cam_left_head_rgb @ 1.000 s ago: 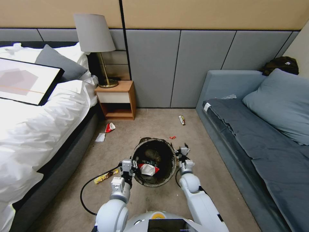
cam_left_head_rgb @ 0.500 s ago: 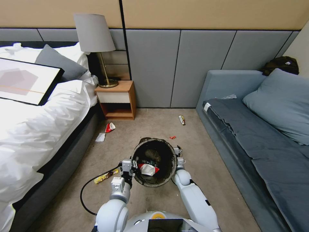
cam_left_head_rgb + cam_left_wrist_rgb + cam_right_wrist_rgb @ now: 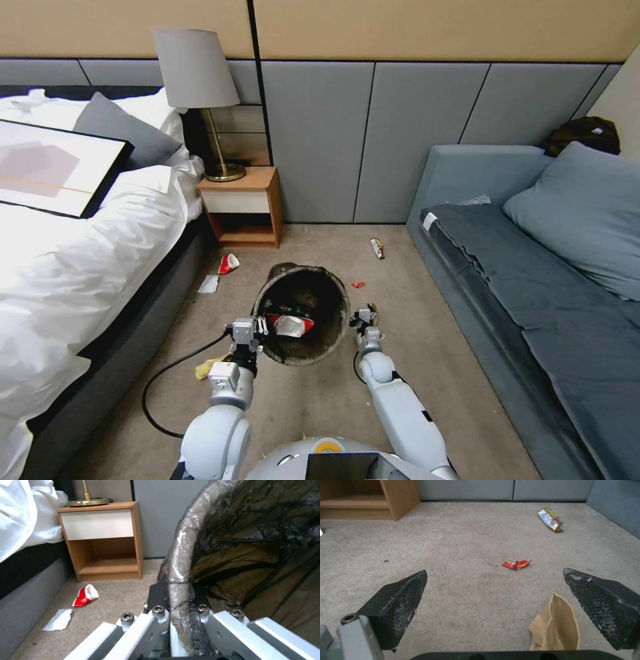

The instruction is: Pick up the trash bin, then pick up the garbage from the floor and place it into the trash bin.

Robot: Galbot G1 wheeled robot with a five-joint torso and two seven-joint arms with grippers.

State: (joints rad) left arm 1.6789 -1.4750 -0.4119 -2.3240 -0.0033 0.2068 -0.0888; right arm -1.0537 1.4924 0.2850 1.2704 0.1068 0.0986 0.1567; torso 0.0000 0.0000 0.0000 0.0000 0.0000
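1. The left gripper (image 3: 257, 329) is clamping its metal jaws on the crinkled black-bagged rim of the trash bin (image 3: 325, 347), which is tilting above the carpet (image 3: 427, 360), a red-and-white carton lying inside.
2. The right gripper (image 3: 493, 597) is hovering just right of the bin, its ribbed black pads (image 3: 401, 597) standing wide apart over a creased tan paper bag (image 3: 555, 625).
3. Beyond the bin, a small crumpled red scrap (image 3: 516, 564) and a shiny foil wrapper (image 3: 550, 520) are lying on the carpet.
4. Left of the bin, a crushed red-and-white carton (image 3: 85, 597) and flat white paper (image 3: 60, 619) are resting near the wooden nightstand (image 3: 100, 542).
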